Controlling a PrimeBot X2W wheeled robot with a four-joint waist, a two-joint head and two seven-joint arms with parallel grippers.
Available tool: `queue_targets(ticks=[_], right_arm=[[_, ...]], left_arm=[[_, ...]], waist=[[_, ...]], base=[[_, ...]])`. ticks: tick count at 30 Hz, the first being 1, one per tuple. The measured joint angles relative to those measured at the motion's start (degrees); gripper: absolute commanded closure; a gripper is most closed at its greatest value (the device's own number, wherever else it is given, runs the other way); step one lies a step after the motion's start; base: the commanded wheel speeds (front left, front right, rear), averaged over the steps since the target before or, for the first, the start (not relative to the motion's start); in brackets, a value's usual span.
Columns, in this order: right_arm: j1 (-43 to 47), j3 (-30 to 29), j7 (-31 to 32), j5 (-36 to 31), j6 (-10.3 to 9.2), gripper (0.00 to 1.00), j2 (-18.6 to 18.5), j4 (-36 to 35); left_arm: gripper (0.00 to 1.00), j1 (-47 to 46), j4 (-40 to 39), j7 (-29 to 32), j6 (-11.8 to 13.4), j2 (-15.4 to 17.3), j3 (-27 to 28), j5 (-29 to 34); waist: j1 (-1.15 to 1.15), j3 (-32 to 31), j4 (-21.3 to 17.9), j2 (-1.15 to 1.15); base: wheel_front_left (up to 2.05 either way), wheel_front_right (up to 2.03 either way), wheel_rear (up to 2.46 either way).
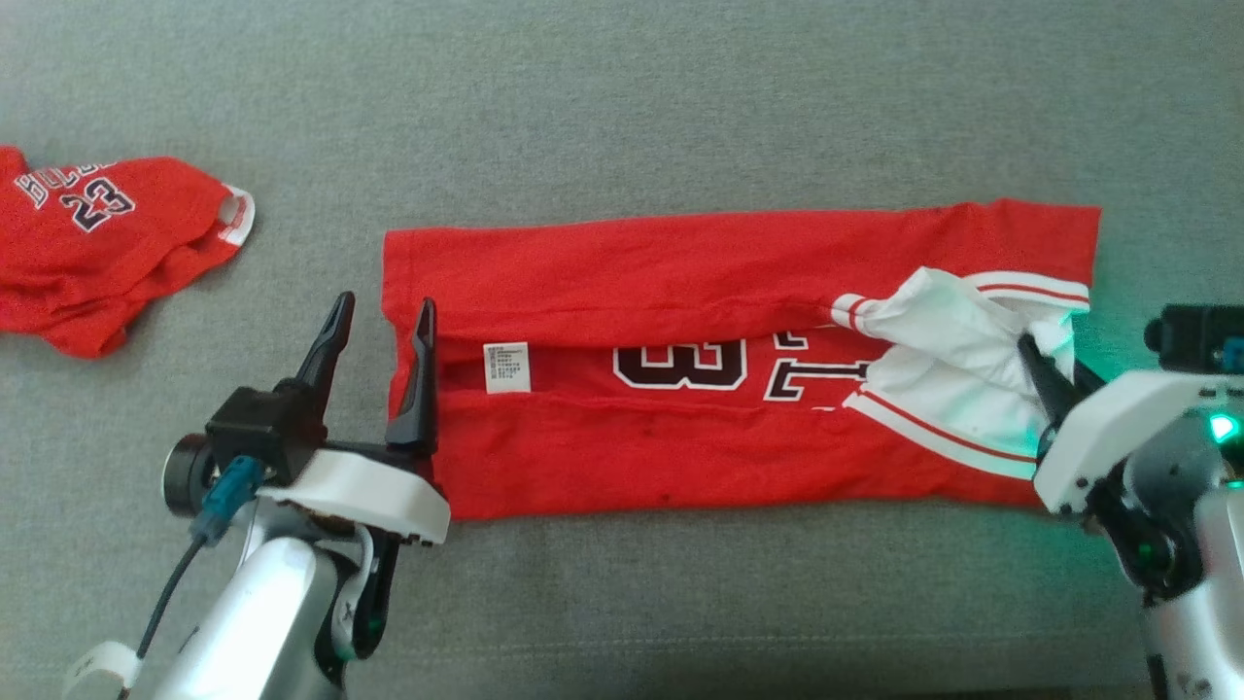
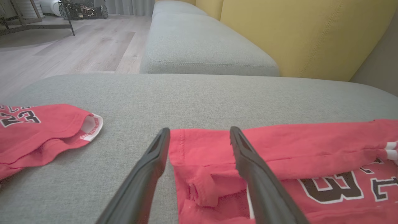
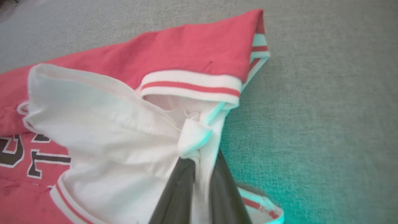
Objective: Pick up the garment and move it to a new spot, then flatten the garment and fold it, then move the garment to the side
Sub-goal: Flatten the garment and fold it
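Far left, a crumpled red number-23 jersey (image 1: 107,243) lies apart. My left gripper (image 1: 384,303) hangs spread wide over the hem of the long folded red jersey (image 1: 680,282), which runs left-right across the grey cushion (image 1: 622,97) (collar end rightward). My right gripper (image 1: 1028,348) is clamped on its white fabric (image 1: 952,340).

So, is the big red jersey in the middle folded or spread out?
Partly folded: the jersey has both long edges turned in over its printed number, making a narrow strip.
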Motion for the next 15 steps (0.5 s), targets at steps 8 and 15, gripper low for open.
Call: queue_targets(ticks=[8, 15], right_arm=[[2.9, -2.3, -2.2, -1.2, 0.0, 1.0, -0.3, -2.1], [3.3, -4.7, -2.9, -2.7, 0.0, 1.0, -3.2, -3.0]], left_arm=[[0.0, 0.0, 0.1, 0.0, -0.1, 0.0, 0.2, 0.0], [0.0, 0.2, 0.1, -0.1, -0.1, 0.0, 0.2, 0.0]], waist=[[0.0, -1.7, -1.2, 0.0], [0.0, -3.0, -1.6, 0.0]], base=[[0.0, 0.0, 0.0], [0.0, 0.0, 0.0]])
